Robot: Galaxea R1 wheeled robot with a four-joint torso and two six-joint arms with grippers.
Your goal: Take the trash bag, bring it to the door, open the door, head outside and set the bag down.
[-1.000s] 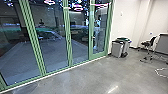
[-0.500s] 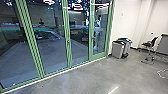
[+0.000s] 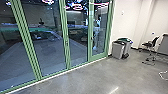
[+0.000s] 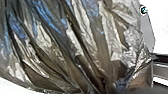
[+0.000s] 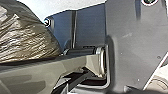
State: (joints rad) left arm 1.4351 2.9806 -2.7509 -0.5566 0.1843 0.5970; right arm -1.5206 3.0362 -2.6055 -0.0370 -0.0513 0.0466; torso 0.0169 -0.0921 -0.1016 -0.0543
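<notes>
Now, grey-brown plastic trash bag (image 4: 75,47): folds bunched!
Green-framed glass door (image 3: 99,57): shut, far side!
Both hands: can't tell whether clenched.

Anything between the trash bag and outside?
Yes: the green-framed glass door, which looks shut in the head view. The gray bins stand just right of it near the wall, beside the doorway, not in front. Trash bag is indoors.
</notes>
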